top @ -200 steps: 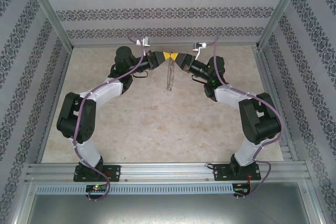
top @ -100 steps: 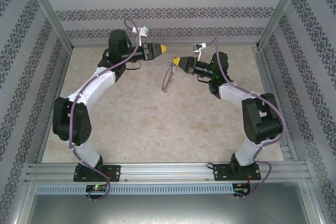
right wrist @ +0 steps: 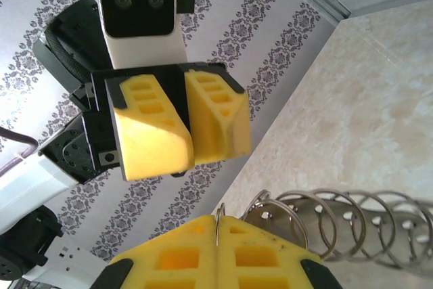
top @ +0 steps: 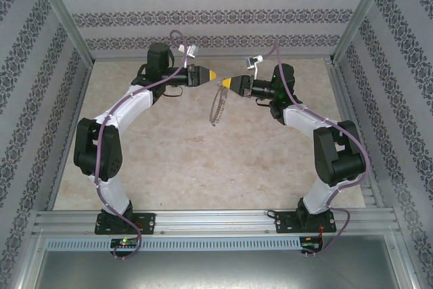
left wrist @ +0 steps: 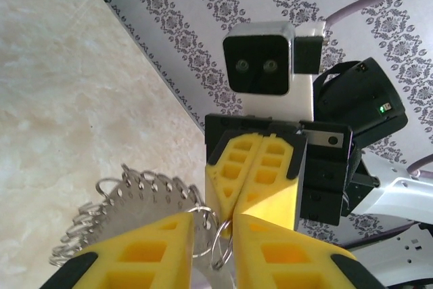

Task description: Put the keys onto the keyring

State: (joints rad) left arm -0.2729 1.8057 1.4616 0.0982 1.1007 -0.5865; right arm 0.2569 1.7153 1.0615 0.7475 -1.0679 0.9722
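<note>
On the left side of the top view, your left arm [top: 122, 116] bends over the table [top: 196, 167] toward the back, and the left gripper [top: 208, 74] points to the right. In the left wrist view its yellow fingers [left wrist: 142, 252] stand a little apart, with a narrow gap at the tips. You can see nothing clamped between them. A small wire loop [left wrist: 220, 247] shows just in front of that gap, but you cannot tell if it touches a finger. Next to the right comes the keyring [top: 216, 105]. It hangs in the air above the table, just below and between the two grippers, and it is tilted, with its lower end toward the left. Its rim carries many small wire loops, side by side. The upper end of the keyring is at the right gripper [top: 227, 84], which points to the left. In the right wrist view its two jaws are pressed together and pinch a thin wire at the top of the keyring. The tips of the two grippers are near each other but apart.
</note>
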